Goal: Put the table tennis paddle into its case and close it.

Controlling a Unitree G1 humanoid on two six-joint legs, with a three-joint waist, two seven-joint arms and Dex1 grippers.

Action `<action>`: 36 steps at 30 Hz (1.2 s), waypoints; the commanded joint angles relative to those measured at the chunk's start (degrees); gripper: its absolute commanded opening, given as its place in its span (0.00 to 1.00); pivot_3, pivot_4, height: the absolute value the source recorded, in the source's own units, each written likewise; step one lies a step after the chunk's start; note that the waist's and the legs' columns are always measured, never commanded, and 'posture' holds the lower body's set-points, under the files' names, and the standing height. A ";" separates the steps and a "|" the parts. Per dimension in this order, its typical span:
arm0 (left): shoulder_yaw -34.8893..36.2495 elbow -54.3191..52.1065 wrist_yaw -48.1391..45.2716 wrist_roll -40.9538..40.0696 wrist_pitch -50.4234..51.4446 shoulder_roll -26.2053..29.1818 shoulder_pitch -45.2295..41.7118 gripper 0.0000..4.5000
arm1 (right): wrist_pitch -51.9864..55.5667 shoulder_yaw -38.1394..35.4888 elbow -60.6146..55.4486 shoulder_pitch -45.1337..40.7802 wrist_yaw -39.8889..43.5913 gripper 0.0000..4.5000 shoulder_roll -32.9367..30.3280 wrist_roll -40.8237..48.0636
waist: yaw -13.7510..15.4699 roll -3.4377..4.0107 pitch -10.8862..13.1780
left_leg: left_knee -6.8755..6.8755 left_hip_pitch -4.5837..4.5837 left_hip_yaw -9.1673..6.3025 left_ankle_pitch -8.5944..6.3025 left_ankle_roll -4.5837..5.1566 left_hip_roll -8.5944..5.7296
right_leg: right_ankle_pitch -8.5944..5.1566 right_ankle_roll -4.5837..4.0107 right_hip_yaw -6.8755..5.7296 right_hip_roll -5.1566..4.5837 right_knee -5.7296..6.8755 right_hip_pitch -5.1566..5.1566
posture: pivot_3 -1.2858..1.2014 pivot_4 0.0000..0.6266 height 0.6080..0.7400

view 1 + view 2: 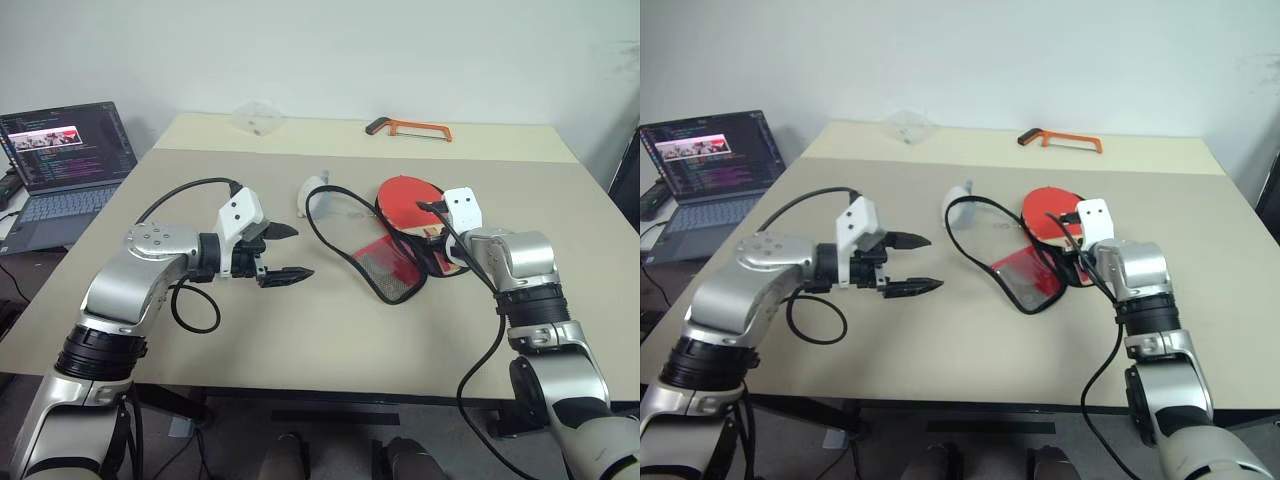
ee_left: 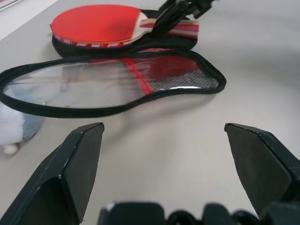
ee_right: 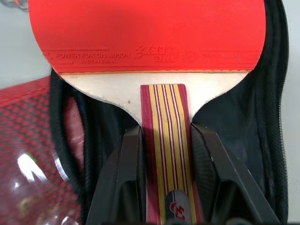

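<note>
Round red rubber-faced paddle with striped wooden handle (image 3: 159, 56): blade top cut by right wrist view's edge; handle end hidden between right gripper's (image 3: 164, 183) black fingers. In left eye view handle lies behind right wrist. Black soft zip case (image 3: 243, 126): cut at that view's edges. Open laptop (image 1: 62, 165): screen text too small to read, left part cropped. Clear object at table's far edge (image 1: 258, 117): too faint to identify. Pale fluffy lump (image 2: 14, 126): partly behind case's clear flap.

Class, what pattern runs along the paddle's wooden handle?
Lengthwise dark red and yellow stripes on the round red rubber-faced paddle's handle, clearest in the right wrist view.
</note>
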 commanded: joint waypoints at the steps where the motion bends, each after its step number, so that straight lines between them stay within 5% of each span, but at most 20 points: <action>1: 1.89 -3.13 0.61 -0.61 0.58 0.53 0.43 1.00 | -5.90 0.83 2.93 -4.03 2.28 0.23 -1.29 -1.51 | -0.06 0.00 0.00 | 0.00 0.00 0.00 0.00 0.00 0.00 | 0.00 0.00 0.00 0.01 0.00 0.00 | 0.52 0.24 1.00; 11: 2.91 -5.63 1.72 -1.18 2.11 1.16 2.20 1.00 | -10.02 2.08 14.63 -9.27 5.98 0.23 -0.70 -3.77 | -0.07 0.00 0.00 | -0.01 0.00 -0.02 0.00 0.00 0.00 | 0.00 0.00 -0.01 0.01 0.00 0.00 | 0.52 0.24 1.00; 36: 2.78 -5.95 2.22 -1.57 2.67 0.36 1.71 1.00 | -7.78 3.16 14.93 -6.99 8.76 0.23 -2.46 -5.57 | -0.06 0.00 0.00 | -0.01 0.01 -0.02 0.00 -0.01 0.00 | 0.00 0.00 0.00 0.01 0.01 0.00 | 0.52 0.24 1.00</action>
